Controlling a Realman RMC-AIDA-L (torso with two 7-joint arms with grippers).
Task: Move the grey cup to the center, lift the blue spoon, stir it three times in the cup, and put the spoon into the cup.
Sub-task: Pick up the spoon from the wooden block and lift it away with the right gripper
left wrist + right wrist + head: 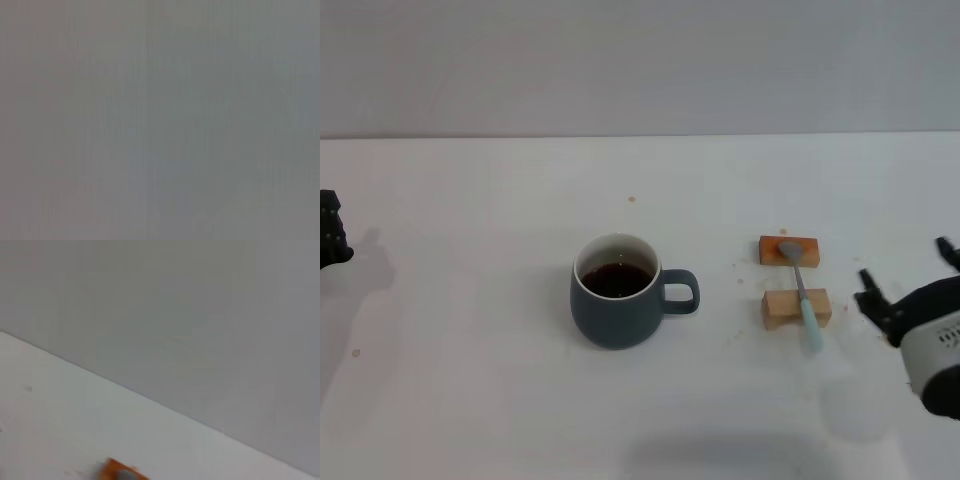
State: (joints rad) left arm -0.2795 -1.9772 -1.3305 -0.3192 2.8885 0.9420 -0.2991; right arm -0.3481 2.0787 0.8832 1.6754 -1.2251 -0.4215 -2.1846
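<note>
The left wrist view is a flat grey blur with nothing readable in it. The black left gripper [330, 240] is cut by the head view's edge, its fingers only partly seen. The black-and-white right gripper [910, 290] is partly cropped too. In the right wrist view, the orange wooden block [120, 471] is blurred and cropped.

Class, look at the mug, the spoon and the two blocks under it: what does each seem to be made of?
Grey cup: probably glazed ceramic, with a smooth dark outside and white inside. Blue spoon: dull grey bowl, likely metal; pale blue handle, perhaps plastic. Two blocks: apparently wood, tan and orange-brown, matte.
</note>
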